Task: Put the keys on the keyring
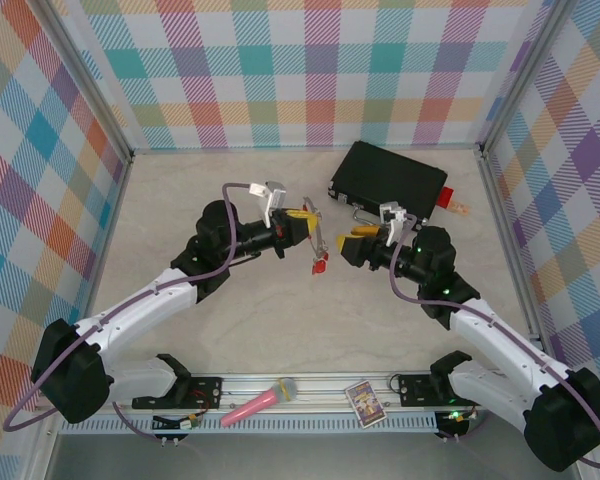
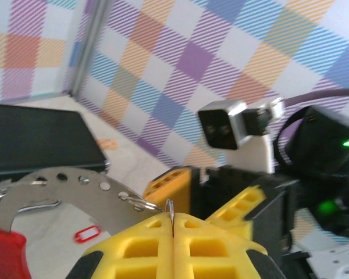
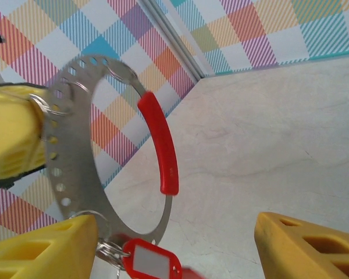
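Reaching inward, my left gripper (image 2: 173, 228) clamps the one keyring (image 3: 63, 168); my right gripper (image 1: 356, 239) gapes wide beside it, keys dangling beneath.

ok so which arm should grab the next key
Right. The left gripper is shut on the keyring, holding it up, so it is occupied. The right gripper faces the ring with jaws apart and nothing between them, so it looks free to fetch the loose key on the table.

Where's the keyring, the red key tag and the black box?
keyring (image 3: 161, 145), right wrist view, on its red arc
key tag (image 3: 146, 260), right wrist view, on its pale window
black box (image 1: 388, 180), top external view, middle of its top
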You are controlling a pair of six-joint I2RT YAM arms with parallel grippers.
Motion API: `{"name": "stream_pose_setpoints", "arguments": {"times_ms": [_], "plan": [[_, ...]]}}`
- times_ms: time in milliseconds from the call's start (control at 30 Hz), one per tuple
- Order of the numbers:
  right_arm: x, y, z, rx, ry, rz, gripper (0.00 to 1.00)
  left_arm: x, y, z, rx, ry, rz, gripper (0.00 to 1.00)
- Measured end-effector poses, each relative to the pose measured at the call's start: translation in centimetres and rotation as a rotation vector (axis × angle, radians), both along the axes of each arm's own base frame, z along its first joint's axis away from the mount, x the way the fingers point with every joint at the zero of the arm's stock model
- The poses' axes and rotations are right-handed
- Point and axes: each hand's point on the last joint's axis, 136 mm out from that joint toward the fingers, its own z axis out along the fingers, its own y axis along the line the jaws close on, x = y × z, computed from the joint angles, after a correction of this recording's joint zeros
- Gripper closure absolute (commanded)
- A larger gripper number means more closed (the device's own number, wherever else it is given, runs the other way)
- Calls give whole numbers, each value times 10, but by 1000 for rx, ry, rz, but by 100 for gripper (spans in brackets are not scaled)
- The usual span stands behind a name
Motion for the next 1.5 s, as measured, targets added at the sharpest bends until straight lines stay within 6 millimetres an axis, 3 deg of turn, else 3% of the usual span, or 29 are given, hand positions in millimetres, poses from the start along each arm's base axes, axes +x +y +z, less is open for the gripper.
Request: {"name": "stream_pose_setpoints", "arguments": {"times_ms": [200, 633, 733, 900, 1033, 1167, 1367, 1500], "plan": [[-2, 2, 0, 2, 0, 15, 24, -7, -2, 17, -70, -1, -52, 100], [-6, 0, 9, 14, -23, 15, 16, -8, -5, 22, -117, 36, -83, 100], [-6, 0, 9, 14, -21, 15, 1, -6, -5, 22, -124, 47, -72, 100], [-6, -1, 9, 8, -33, 12, 1, 5, -1, 21, -131, 57, -6, 100], [-5, -1, 9, 7, -33, 8, 1, 24, 12, 13, -124, 56, 142, 100], [-5, -1, 9, 7, -32, 9, 1, 39, 39, 0, -95, 51, 332, 100], [-3, 0, 4, 1, -18, 9, 1, 52, 67, 9, -91, 13, 513, 100], [1, 3, -4, -7, 5, 13, 1, 55, 72, 8, -81, 9, 553, 100]]}}
